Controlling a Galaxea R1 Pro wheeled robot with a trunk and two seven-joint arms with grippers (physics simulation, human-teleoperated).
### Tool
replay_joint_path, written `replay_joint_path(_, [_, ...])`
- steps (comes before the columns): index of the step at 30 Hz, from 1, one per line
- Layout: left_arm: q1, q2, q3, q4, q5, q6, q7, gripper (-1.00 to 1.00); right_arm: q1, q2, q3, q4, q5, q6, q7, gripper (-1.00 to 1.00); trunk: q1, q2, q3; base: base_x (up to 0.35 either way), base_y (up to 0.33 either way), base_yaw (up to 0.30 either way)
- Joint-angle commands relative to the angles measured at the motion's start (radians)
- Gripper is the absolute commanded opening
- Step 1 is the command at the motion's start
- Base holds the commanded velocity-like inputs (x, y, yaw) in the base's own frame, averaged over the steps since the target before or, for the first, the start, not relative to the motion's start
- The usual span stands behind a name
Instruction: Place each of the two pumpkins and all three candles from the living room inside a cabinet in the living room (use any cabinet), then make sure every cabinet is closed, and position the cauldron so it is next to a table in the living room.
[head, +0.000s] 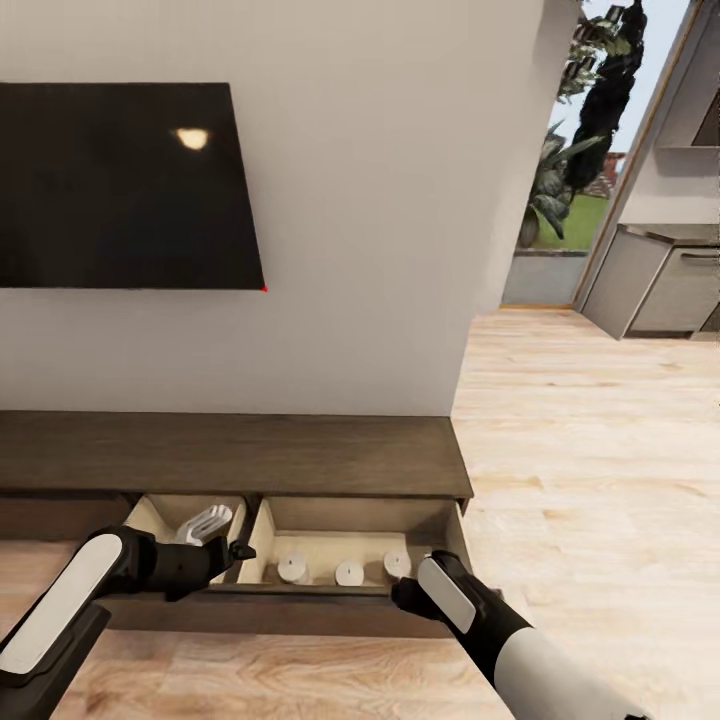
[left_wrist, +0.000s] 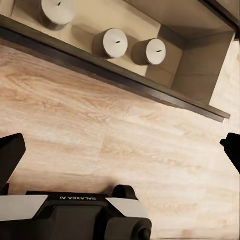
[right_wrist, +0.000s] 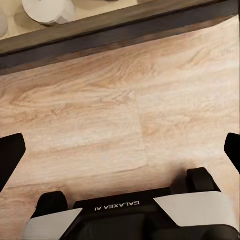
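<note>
The cabinet (head: 240, 455), a long low dark wood-grain unit, stands against the white wall beneath a black wall-mounted screen (head: 120, 185). Two of its pale-lined drawers are pulled out over the wooden floor (head: 580, 450). The right-hand open drawer (head: 360, 555) holds three candles in a row near its front wall: the first candle (head: 293, 568) sits toward the drawer's left end, the second candle (head: 349, 573) in the middle, and the third candle (head: 397, 564) toward the right end, close to the right arm. In the left wrist view the same three show as short cream cylinders with small dark wicks, each apart from the next. The left-hand open drawer (head: 165, 515) contains a white object (head: 205, 523) whose kind I cannot tell.

The left end effector (head: 240, 549) hangs at the front edge of the cabinet, between the two open drawers; its fingers (left_wrist: 10, 155) stand wide apart and hold nothing. The right end effector (head: 405, 595) is at the front wall of the right-hand drawer near its right corner; its fingers (right_wrist: 10, 160) are likewise spread wide and empty, with bare floor between them.
</note>
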Motion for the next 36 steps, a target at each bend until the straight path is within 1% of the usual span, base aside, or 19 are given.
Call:
replay_joint_path(1, [-0.001,0.001,-0.001,-0.001,0.009,0.000,0.010,1.00,-0.001,-0.001,0.004,-0.001,-0.008,0.001,-0.008,1.00,-0.005,0.007,0.002,-0.324,0.000,0.000])
replay_joint_path(2, [-0.001,0.001,-0.001,-0.001,0.009,0.000,0.010,1.00,-0.001,-0.001,0.004,-0.001,-0.008,0.001,-0.008,1.00,-0.008,0.014,0.005,-0.324,0.000,0.000])
replay_joint_path(24, [-0.001,0.001,-0.001,-0.006,0.009,0.000,0.009,1.00,-0.001,-0.001,0.004,-0.002,-0.008,0.001,-0.008,1.00,-0.008,0.014,0.005,-0.315,0.000,0.000])
replay_joint_path(29, [-0.001,0.001,-0.001,-0.007,0.009,0.000,0.009,1.00,-0.001,-0.001,0.004,-0.001,-0.008,0.001,-0.008,1.00,0.011,-0.021,-0.010,-0.181,0.000,0.000])
replay_joint_path(36, [-0.001,0.001,-0.001,-0.007,0.009,0.000,0.011,1.00,-0.001,-0.001,0.004,-0.001,-0.008,0.002,-0.008,1.00,0.038,-0.070,-0.032,-0.023,0.000,0.000])
